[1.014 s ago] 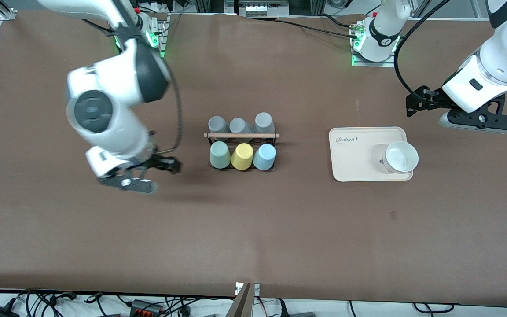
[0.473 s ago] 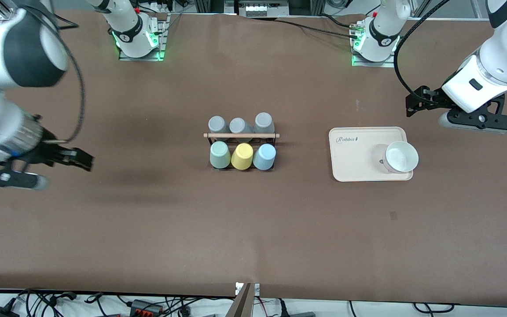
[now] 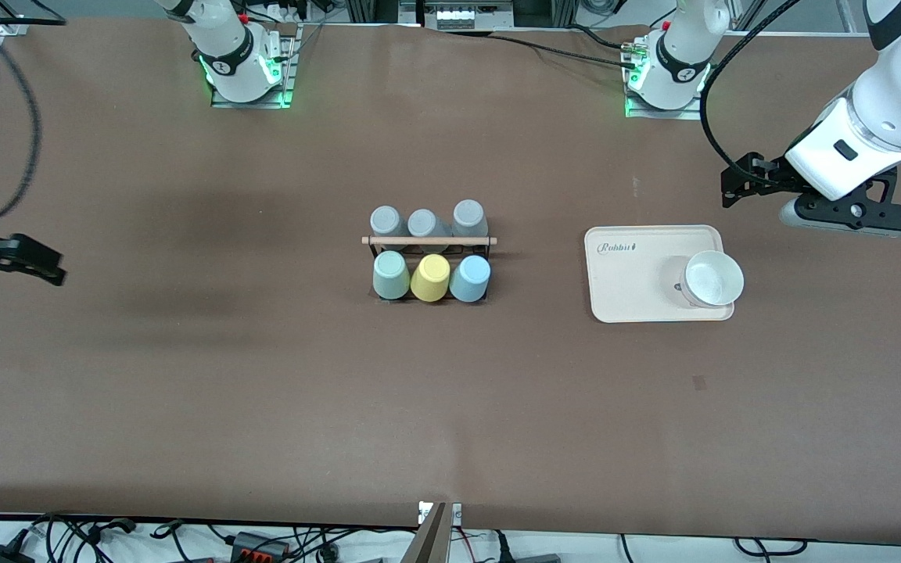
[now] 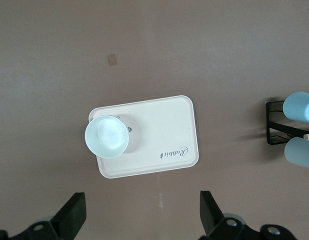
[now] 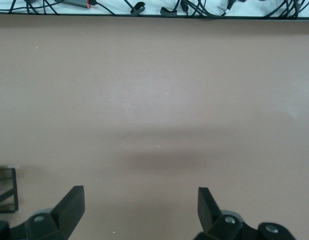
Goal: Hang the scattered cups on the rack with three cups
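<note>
The black wire rack (image 3: 372, 252) with a wooden rod (image 3: 428, 241) stands mid-table. The mint green cup (image 3: 390, 275) and the light blue cup (image 3: 470, 278) hang on it upside down, with a yellow cup (image 3: 430, 277) between them. My right gripper (image 3: 36, 264) is open and empty, over the table at the right arm's end. It also shows in the right wrist view (image 5: 139, 207), over bare table. My left gripper (image 3: 729, 186) is open and empty and waits above the table beside a tray; it also shows in the left wrist view (image 4: 142, 217). The light blue cup (image 4: 299, 106) shows there too.
Three grey cups (image 3: 422, 223) hang on the rack's row farther from the front camera. A cream tray (image 3: 630, 281) with a white bowl (image 3: 710, 278) lies toward the left arm's end; both show in the left wrist view, tray (image 4: 159, 125) and bowl (image 4: 106, 136).
My right arm has swung away from beside the rack to the right arm's end of the table, gripper open and empty. The left arm and the cups have not moved.
</note>
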`<state>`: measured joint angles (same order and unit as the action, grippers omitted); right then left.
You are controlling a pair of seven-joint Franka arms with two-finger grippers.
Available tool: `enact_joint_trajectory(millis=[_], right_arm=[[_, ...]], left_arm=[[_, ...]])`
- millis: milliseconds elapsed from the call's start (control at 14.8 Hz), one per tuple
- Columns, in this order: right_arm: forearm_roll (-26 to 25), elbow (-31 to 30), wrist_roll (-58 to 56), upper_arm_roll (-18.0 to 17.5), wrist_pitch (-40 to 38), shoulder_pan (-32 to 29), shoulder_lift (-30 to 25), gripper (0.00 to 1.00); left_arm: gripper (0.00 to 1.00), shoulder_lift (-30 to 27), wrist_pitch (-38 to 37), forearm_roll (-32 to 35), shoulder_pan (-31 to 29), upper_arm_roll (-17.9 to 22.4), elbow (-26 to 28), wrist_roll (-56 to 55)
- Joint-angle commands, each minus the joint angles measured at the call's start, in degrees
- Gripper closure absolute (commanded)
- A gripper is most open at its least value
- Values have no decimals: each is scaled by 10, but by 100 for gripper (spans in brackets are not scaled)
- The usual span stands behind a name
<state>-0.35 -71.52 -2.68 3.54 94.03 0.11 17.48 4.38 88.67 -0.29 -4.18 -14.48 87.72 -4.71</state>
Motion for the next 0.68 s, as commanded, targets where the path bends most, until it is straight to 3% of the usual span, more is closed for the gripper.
enact_joint_trajectory(millis=[0,405,608], right_arm=[[12,-24,-31,8,-6,-2,-27,0],[9,-42,-29,6,-1,2,-43,0],[8,-151,-29,7,52,1,-113,0]], left_arm=[[0,0,-2,4,-2,-4,-1,3],[0,0,-2,4,-4,-4,-1,4],[0,0,-4,4,-6,-4,-1,2]])
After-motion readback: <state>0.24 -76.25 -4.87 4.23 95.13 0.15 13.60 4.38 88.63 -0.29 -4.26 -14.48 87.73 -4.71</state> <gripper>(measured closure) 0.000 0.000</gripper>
